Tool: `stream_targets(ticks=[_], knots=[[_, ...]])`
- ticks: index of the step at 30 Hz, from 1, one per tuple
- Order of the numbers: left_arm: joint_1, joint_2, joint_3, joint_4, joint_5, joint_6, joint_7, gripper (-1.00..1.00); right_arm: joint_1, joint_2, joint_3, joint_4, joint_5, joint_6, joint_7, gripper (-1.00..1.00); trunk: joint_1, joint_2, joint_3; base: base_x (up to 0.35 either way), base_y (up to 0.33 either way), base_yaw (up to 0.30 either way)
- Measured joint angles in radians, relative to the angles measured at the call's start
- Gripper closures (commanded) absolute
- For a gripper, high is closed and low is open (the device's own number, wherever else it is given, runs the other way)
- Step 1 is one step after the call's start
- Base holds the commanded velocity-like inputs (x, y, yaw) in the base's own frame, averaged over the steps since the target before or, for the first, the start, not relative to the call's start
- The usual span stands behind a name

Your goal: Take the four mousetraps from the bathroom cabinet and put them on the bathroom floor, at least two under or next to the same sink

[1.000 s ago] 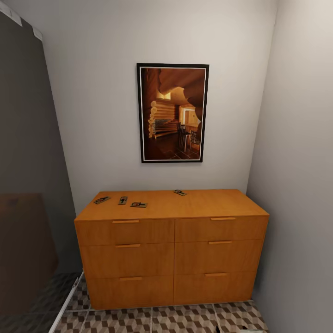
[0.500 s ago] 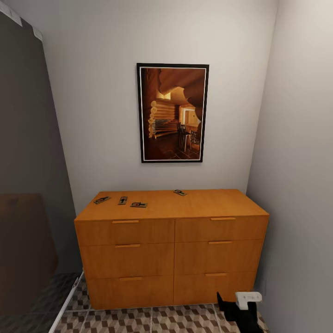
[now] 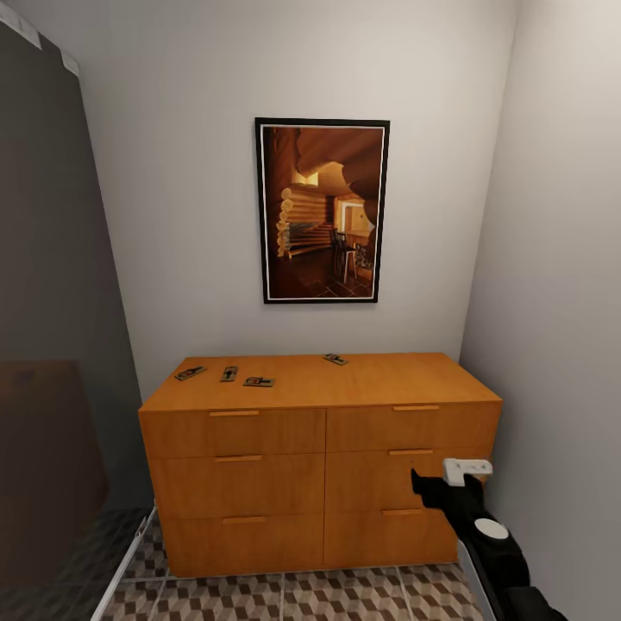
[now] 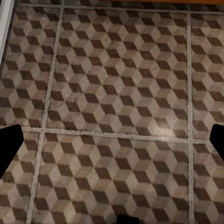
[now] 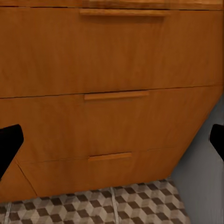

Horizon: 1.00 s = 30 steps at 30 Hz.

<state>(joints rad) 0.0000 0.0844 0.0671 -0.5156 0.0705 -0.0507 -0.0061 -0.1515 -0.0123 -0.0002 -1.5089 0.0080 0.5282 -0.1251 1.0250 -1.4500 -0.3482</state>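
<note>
Our right gripper (image 3: 448, 479) hangs wide open and empty before the cabinet (image 3: 319, 466); our left gripper (image 4: 112, 140), also spread and empty, faces the bathroom floor (image 4: 112, 93). We judge this the first reach. Up and beyond the right gripper, four mousetraps (image 3: 259, 381) lie on the cabinet top; we must rise there.

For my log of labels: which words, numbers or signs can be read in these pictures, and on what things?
None can be read.
The framed picture shows a log interior without text.
The cabinet, the mousetraps and the bathroom floor bear no writing.
</note>
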Motion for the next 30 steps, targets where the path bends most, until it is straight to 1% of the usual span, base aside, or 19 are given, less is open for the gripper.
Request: stream_targets(ticks=[2, 5, 8, 9, 11, 12, 14, 15, 17, 18, 19, 21, 22, 24, 25, 26, 27, 28, 30], knots=[[0.0, 0.0, 0.0, 0.0, 0.0, 0.0, 0.0, -1.0, -0.033, 0.0, 0.0, -0.003, -0.001, 0.04, -0.001, -1.0, 0.0, 0.0, 0.0, 0.0, 0.0, 0.0], [0.0, 0.0, -0.001, 0.007, 0.0, 0.0, 0.001, -1.0, -0.124, 0.001, 0.001, -0.005, -0.002, 0.132, -0.003, -1.0, 0.0, 0.0, 0.0, 0.0, 0.0, 0.0], [0.0, 0.0, 0.001, 0.029, 0.0, 0.0, 0.002, -1.0, -0.192, 0.002, 0.003, -0.004, -0.003, 0.196, -0.003, -1.0, 0.0, 0.0, 0.0, 0.0, 0.0, 0.0], [0.0, 0.0, 0.001, 0.041, 0.0, 0.0, 0.002, -1.0, -0.224, 0.003, 0.003, -0.003, -0.003, 0.222, -0.002, -1.0, 0.0, 0.0, 0.0, 0.0, 0.0, 0.0], [0.0, 0.0, 0.002, 0.052, 0.0, 0.0, 0.003, -1.0, -0.26, 0.003, 0.004, 0.002, -0.003, 0.246, -0.002, -1.0, 0.0, 0.0, 0.0, 0.0, 0.0, 0.0], [0.0, 0.0, 0.002, 0.056, 0.0, 0.0, 0.003, -1.0, -0.295, 0.004, 0.004, 0.011, -0.003, 0.268, -0.002, -1.0, 0.0, 0.0, 0.0, 0.0, 0.0, 0.0], [0.0, 0.0, 0.002, 0.066, 0.0, 0.0, 0.004, -1.0, -0.333, 0.004, 0.004, 0.027, -0.003, 0.288, -0.002, -1.0, 0.0, 0.0, 0.0, 0.0, 0.0, 0.0], [0.0, 0.0, 0.001, 0.077, -0.001, 0.0, 0.004, -1.0, -0.368, 0.004, 0.005, 0.05, -0.003, 0.304, -0.002, -1.0, 0.0, 0.0, 0.0, 0.0, 0.0, 0.0], [0.0, 0.0, 0.002, 0.088, -0.001, 0.0, 0.004, -1.0, -0.407, 0.004, 0.005, 0.083, -0.003, 0.316, -0.001, -1.0, 0.0, 0.0, 0.0, 0.0, 0.0, 0.0], [0.0, 0.0, 0.002, 0.099, -0.001, 0.0, 0.004, -1.0, -0.444, 0.004, 0.006, 0.122, -0.003, 0.323, -0.001, -1.0, 0.0, 0.0, 0.0, 0.0, 0.0, 0.0], [0.0, 0.0, 0.002, 0.104, -0.001, 0.0, 0.004, -1.0, -0.466, 0.005, 0.006, 0.146, -0.003, 0.325, -0.001, -1.0, 0.0, 0.0, 0.0, 0.0, 0.0, 0.0], [0.0, 0.001, 0.002, 0.12, -0.001, 0.0, 0.005, -1.0, -0.558, 0.005, 0.006, 0.25, -0.003, 0.331, 0.0, -1.0, 0.0, 0.0, 0.0, 0.0, 0.0, 0.0], [0.0, 0.0, 0.002, 0.123, -0.001, 0.0, 0.005, -1.0, -0.586, 0.006, 0.007, 0.28, -0.003, 0.332, 0.001, -1.0, 0.0, 0.0, 0.0, 0.0, 0.0, 0.0], [0.0, 0.001, 0.001, 0.129, -0.002, 0.0, 0.005, -1.0, -0.699, 0.009, 0.014, 0.402, -0.004, 0.332, 0.003, -1.0, 0.0, 0.0, 0.0, 0.0, 0.0, 0.0], [0.0, 0.001, 0.001, 0.13, -0.001, 0.0, 0.005, -1.0, -0.729, 0.01, 0.018, 0.436, -0.004, 0.332, 0.004, -1.0, 0.0, 0.0, 0.0, 0.0, 0.0, 0.0], [0.0, 0.001, 0.001, 0.131, -0.002, 0.0, 0.005, -1.0, -0.782, 0.013, 0.028, 0.499, -0.005, 0.33, 0.004, -1.0, 0.0, 0.0, 0.0, 0.0, 0.0, 0.0], [0.0, 0.001, 0.001, 0.132, -0.002, 0.0, 0.005, -1.0, -0.809, 0.015, 0.035, 0.531, -0.005, 0.33, 0.004, -1.0, 0.0, 0.0, 0.0, 0.0, 0.0, 0.0], [0.0, 0.001, 0.0, 0.133, -0.002, 0.0, 0.005, -1.0, -0.854, 0.02, 0.049, 0.587, -0.005, 0.327, 0.005, -1.0, 0.0, 0.0, 0.0, 0.0, 0.0, 0.0], [0.0, 0.001, 0.0, 0.133, -0.002, 0.0, 0.005, -1.0, -0.895, 0.025, 0.065, 0.639, -0.005, 0.324, 0.005, -1.0, 0.0, 0.0, 0.0, 0.0, 0.0, 0.0]])
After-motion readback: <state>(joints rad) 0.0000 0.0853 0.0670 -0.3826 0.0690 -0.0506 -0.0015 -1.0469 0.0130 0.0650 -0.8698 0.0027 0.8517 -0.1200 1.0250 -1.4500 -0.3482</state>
